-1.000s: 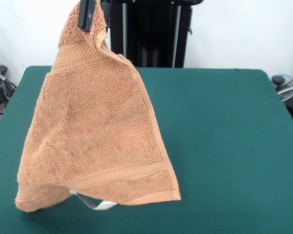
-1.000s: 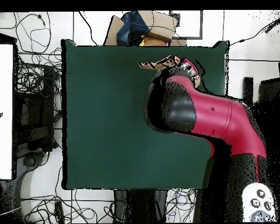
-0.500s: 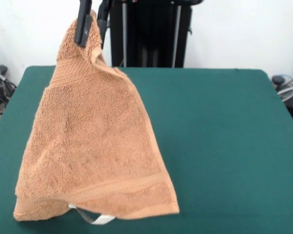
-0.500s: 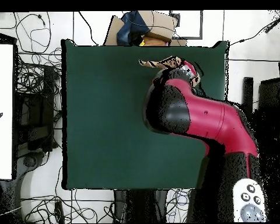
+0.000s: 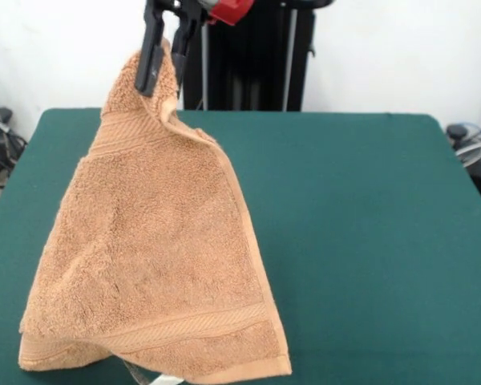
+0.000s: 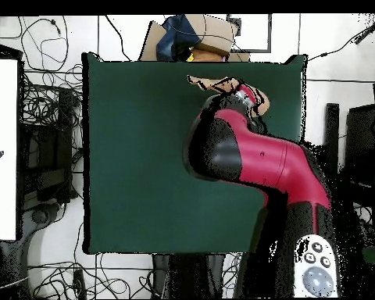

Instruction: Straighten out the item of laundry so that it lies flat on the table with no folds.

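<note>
**Towel held up by one corner above the green desk**

Nearest my front camera I see the lower hem of the tan terry towel, its woven band running across, with a small white label peeping out beneath it at the bottom edge. The cloth hangs as a broad triangle, narrowing upward over the left half of the desk. At the peak, my pincer is pinching the towel's top corner between dark fingers. From overhead, the red arm covers most of the cloth.
</note>
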Tool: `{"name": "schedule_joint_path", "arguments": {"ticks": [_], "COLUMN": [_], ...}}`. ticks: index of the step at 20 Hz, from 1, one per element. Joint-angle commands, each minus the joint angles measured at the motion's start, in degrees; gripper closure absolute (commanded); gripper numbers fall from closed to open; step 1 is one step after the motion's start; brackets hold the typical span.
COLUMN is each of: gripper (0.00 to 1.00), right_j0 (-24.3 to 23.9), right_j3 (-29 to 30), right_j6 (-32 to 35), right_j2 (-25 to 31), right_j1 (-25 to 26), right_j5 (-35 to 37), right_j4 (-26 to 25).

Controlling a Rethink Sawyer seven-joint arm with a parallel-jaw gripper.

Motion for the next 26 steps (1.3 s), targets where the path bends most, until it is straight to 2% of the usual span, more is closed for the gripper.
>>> {"name": "schedule_joint_path", "arguments": {"ticks": [1, 4, 14, 26], "gripper": [1.00, 1.00, 1.00, 1.00], "right_j0": [4.2, 4.3, 6.4, 7.5], "right_j3": [6.8, 7.8, 12.0, 16.3], "right_j6": [20.1, 19.5, 21.2, 21.4], "right_j2": [-5.7, -5.5, -7.2, -8.2], "right_j1": [1.7, 1.6, 2.1, 3.1], "right_j5": [3.6, 4.3, -4.2, -10.6], "right_j4": [2.6, 3.6, 4.4, 6.4]}}
